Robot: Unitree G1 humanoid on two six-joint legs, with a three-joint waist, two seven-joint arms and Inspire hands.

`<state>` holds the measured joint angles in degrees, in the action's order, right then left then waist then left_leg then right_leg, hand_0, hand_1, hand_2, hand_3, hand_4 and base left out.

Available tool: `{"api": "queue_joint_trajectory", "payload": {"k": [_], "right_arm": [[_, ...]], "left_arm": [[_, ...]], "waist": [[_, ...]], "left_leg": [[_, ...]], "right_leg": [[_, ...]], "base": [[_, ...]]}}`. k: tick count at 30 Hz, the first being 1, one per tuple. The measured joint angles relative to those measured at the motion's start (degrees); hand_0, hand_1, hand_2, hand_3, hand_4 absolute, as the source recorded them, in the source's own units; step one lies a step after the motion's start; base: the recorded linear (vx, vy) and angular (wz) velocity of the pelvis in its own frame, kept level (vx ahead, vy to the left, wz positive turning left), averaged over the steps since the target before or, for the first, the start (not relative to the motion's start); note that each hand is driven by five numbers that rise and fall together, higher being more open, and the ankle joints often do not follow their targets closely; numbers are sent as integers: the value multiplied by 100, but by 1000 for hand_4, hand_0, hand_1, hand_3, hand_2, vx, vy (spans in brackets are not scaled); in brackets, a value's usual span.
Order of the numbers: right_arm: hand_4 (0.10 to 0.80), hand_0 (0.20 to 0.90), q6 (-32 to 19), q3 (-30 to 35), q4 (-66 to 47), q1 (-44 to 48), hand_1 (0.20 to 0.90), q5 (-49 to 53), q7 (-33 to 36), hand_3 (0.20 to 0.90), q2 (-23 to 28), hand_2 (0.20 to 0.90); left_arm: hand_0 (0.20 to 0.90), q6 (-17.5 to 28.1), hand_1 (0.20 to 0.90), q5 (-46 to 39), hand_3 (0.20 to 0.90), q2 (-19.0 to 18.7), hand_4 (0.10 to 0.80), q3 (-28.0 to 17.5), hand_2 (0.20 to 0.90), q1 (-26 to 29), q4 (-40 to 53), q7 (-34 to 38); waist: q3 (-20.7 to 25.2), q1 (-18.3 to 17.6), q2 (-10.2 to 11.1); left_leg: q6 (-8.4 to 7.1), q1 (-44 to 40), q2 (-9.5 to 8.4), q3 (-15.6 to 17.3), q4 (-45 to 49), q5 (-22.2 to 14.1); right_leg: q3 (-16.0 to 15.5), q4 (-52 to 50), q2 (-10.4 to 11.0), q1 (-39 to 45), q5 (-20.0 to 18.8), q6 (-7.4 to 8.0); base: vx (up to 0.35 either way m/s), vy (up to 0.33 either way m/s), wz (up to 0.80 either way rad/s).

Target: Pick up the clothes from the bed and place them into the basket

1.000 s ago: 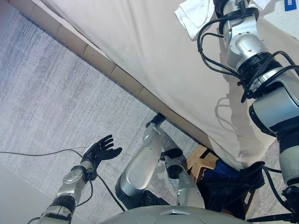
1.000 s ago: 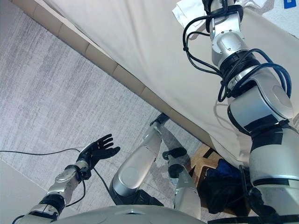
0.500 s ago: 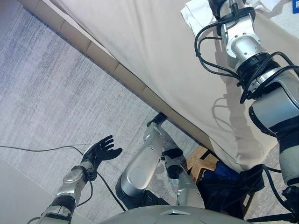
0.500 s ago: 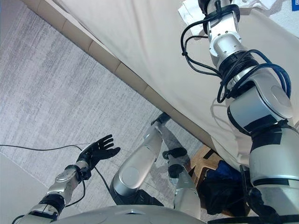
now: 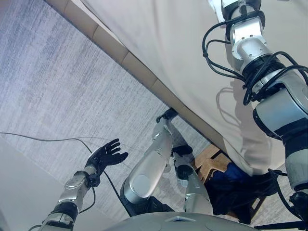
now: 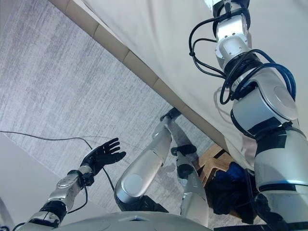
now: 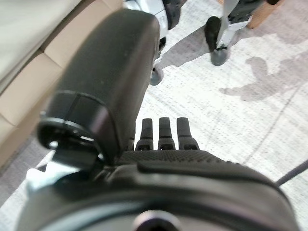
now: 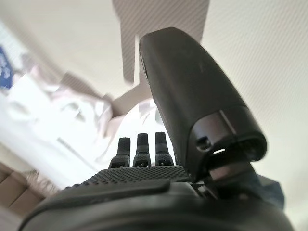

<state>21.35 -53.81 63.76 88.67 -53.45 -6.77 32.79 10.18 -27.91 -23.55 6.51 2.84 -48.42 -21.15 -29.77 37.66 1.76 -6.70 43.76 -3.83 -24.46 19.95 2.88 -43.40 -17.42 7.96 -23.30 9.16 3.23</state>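
Observation:
White clothes [image 8: 62,120] lie crumpled on the beige bed sheet [image 5: 168,43]. My right arm stretches far up the bed and its hand is cut off by the top edge of both eye views. In the right wrist view my right hand [image 8: 139,180] is open, its straight fingers [image 8: 139,144] pointing at the white clothes just past them. I cannot tell whether they touch the cloth. My left hand [image 5: 108,155] hangs open over the carpet, holding nothing. A wooden basket [image 5: 210,162] stands by the bed's corner with dark blue clothes [image 5: 232,177] in it.
The bed's tan frame edge [image 5: 120,55] runs diagonally across the eye views, with grey carpet [image 5: 57,86] beside it. A pale panel [image 5: 19,183] fills the lower left. A small blue item [image 8: 5,67] lies on the bed beyond the white clothes.
The whole picture has shifted, so the camera moved. My right hand has lowered toward the bed, and the white clothes have mostly left the top of the eye views. The left hand keeps its pose.

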Motion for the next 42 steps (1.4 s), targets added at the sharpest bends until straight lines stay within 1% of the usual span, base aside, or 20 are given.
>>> {"api": "queue_joint_trajectory", "payload": {"k": [1, 2, 6, 8, 11, 14, 17, 19, 21, 22, 27, 29, 30, 31, 32, 34, 35, 36, 38, 42], "right_arm": [[578, 709, 41, 1, 62, 1, 709, 0, 2, 678, 2, 709], [100, 300, 102, 2, 100, 1, 300, 0, 27, 200, 3, 300], [100, 300, 371, 19, 161, 144, 300, 300, 441, 200, 35, 300], [100, 300, 370, 192, 166, 198, 300, 761, 946, 200, 115, 300], [100, 300, 216, 434, 71, 207, 300, 1651, 2050, 200, 243, 300], [100, 300, -156, 721, -387, 197, 300, 2657, 3130, 200, 271, 300], [100, 300, -915, 1234, -1242, 88, 300, 3221, 3981, 200, 457, 300], [100, 300, -1304, 1451, -1979, -149, 300, 3490, 4060, 200, 584, 300], [100, 300, -1754, 1763, -2861, -552, 300, 3764, 4102, 200, 764, 300], [100, 300, -1797, 1819, -3106, -636, 300, 3883, 4084, 200, 843, 300], [100, 300, -2269, 3553, -5208, -1973, 300, 4400, 4110, 200, 1129, 300], [100, 300, -2310, 4063, -5765, -2430, 300, 4494, 4097, 200, 1190, 300], [100, 300, -2346, 4417, -6057, -2783, 300, 4555, 4091, 200, 1182, 300], [100, 300, -2381, 4655, -6201, -3030, 300, 4557, 4067, 200, 1184, 300], [100, 300, -2390, 4789, -6249, -3188, 300, 4558, 4099, 200, 1190, 300], [100, 300, -2365, 5002, -6331, -3577, 300, 4578, 4080, 200, 1196, 300], [100, 300, -2352, 5066, -6371, -3719, 300, 4579, 4072, 200, 1197, 300], [100, 300, -2346, 5140, -6395, -3877, 300, 4584, 4073, 200, 1201, 300], [100, 300, -2295, 5263, -6439, -4169, 300, 4670, 4068, 200, 1249, 300], [100, 300, -2074, 5324, -6451, -4422, 300, 4790, 4080, 200, 1374, 300]], "left_arm": [[900, 13, 900, -85, 900, 0, 800, -6, 900, -5, 18, -45], [900, 25, 900, -159, 900, -4, 800, -21, 900, -19, 46, -77], [900, 141, 900, -252, 900, -2, 800, -81, 900, -36, 113, -185], [900, 142, 900, -262, 900, -4, 800, -123, 900, -87, 229, -204], [900, 142, 900, -304, 900, 4, 800, -126, 900, -115, 237, -272], [900, 234, 900, -302, 900, 7, 800, -135, 900, -177, 207, -274], [900, 307, 900, -288, 900, 44, 800, -138, 900, -181, 130, -244], [900, 407, 900, -252, 900, 36, 800, -198, 900, -194, -123, -119], [900, 483, 900, -179, 900, -3, 800, -203, 900, -239, -441, 130], [900, 501, 900, -171, 900, -3, 800, -204, 900, -251, -496, 188], [900, 496, 900, -10, 900, -41, 800, -363, 900, -290, -878, 674], [900, 410, 900, 194, 900, 18, 800, -446, 900, -304, -918, 820], [900, 352, 900, 375, 900, 22, 800, -468, 900, -329, -905, 929], [900, 328, 900, 507, 900, 7, 800, -450, 900, -332, -916, 1000], [900, 292, 900, 618, 900, 17, 800, -464, 900, -339, -939, 1057], [900, 208, 900, 894, 900, 5, 800, -474, 900, -339, -968, 1165], [900, 187, 900, 1012, 900, 10, 800, -458, 900, -338, -984, 1214], [900, 137, 900, 1165, 900, 40, 800, -444, 900, -334, -1010, 1242], [900, 109, 900, 1339, 900, 167, 800, -446, 900, -259, -1063, 1331], [900, -49, 900, 1562, 900, 323, 800, -242, 900, -250, -1146, 1451]], "waist": [[0, 0, -1], [0, -3, -2], [0, -5, -4], [0, -9, -4], [0, -25, -4], [-1, -185, -4], [-15, -268, 8], [-29, -371, 35], [-66, -534, 133], [-71, -556, 143], [20, -1069, 554], [52, -1322, 596], [136, -1479, 620], [183, -1602, 629], [251, -1756, 609], [558, -2047, 596], [671, -2122, 583], [789, -2264, 494], [1000, -2417, 352], [1391, -2641, 239]], "left_leg": [[-11, 60, -13, -30, -15, 7], [-28, 128, -32, -76, -14, 17], [-6, 349, -71, -195, 10, 0], [-4, 420, -90, -259, 85, -2], [-6, 514, -89, -290, 193, -4], [-9, 533, -79, -258, 269, -2], [-11, 365, 8, 10, 350, 8], [38, 39, 60, 210, 372, -27], [137, -688, 152, 617, 244, -139], [167, -853, 164, 695, 208, -157], [339, -1954, 273, 1293, -242, -253], [403, -2232, 257, 1500, -324, -292], [500, -2368, 251, 1669, -370, -337], [512, -2477, 175, 1739, -373, -294], [553, -2563, 152, 1783, -421, -355], [622, -2646, 115, 1903, -494, -404], [611, -2729, 90, 1960, -554, -390], [640, -2859, 56, 1994, -569, -392], [659, -3114, 44, 2036, -690, -439], [730, -3531, 70, 2133, -963, -365]], "right_leg": [[-7, -65, 34, -84, 3, 0], [-8, -108, 43, -151, 4, 2], [-45, -273, 79, -357, 52, 53], [-138, -276, 64, -371, 82, 13], [-152, -346, 56, -442, 90, 14], [-130, -341, 44, -443, 90, 13], [105, -339, 52, -352, 87, 13], [292, -243, 44, -64, 85, 14], [638, -79, 90, 476, 76, 5], [706, -7, 85, 608, 48, 24], [1391, 968, -83, 1531, -352, 40], [1666, 1104, -61, 1739, -436, 35], [1863, 1140, -33, 1820, -516, 64], [1993, 1155, -13, 1887, -656, 42], [2041, 1153, 69, 1935, -687, 75], [2161, 1251, 115, 1982, -690, 74], [2235, 1267, 138, 2001, -713, 95], [2259, 1375, 136, 2154, -810, 183], [2297, 1480, 144, 2377, -834, 160], [2452, 1689, 85, 2677, -840, 162]], "base": [[11, 8, 12], [15, 4, 13], [14, -26, 12], [26, -56, 11], [31, -64, 0], [50, -51, -9], [80, -45, -35], [80, -30, -43], [93, -24, -60], [99, -30, -65], [130, -30, -52], [91, 10, -50], [48, -3, -47], [43, -51, -37], [97, -110, -26], [82, -125, -25], [85, -174, -20], [103, -177, -20], [60, -184, -8], [-40, -176, -14]]}}
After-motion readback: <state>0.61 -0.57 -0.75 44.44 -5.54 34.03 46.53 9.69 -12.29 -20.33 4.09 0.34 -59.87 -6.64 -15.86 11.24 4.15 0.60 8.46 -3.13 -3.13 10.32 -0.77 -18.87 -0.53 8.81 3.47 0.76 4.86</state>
